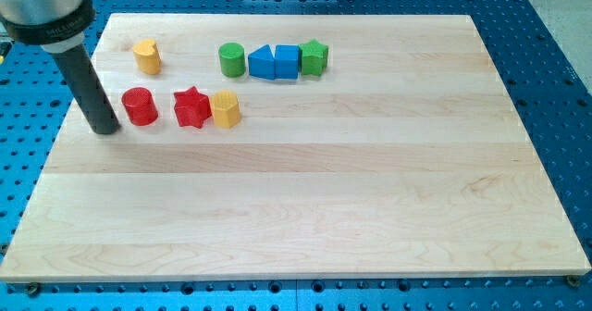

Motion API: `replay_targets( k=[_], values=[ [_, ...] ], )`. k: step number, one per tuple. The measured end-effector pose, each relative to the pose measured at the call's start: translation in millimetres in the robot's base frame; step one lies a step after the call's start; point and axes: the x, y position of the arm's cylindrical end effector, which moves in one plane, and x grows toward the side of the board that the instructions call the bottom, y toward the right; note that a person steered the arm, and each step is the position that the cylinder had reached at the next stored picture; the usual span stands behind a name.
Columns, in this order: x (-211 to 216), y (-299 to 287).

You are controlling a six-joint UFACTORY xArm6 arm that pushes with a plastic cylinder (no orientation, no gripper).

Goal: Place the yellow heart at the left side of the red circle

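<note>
The yellow heart (146,56) sits near the view's top left on the wooden board. The red circle (140,105) lies below it, a short way toward the view's bottom. My tip (107,130) rests on the board just left of the red circle, close to it but with a small gap. The rod rises up and to the left from there. The heart is apart from the tip, up and to the right of it.
A red star (191,107) and a yellow hexagon block (225,109) lie right of the red circle, touching. A row of a green circle (231,59), blue triangle (262,62), blue cube (288,61) and green star (314,57) sits at the top middle.
</note>
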Motion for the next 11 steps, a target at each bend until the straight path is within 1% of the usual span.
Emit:
replay_targets(
  k=[1, 2, 3, 4, 5, 6, 7, 9, 10, 11],
  values=[
    [-62, -7],
    [-142, -2],
    [-173, 17],
    [-132, 53],
    [-101, 40],
    [-96, 43],
    [-77, 40],
    [-42, 15],
    [-40, -15],
    [-60, -25]
  ],
)
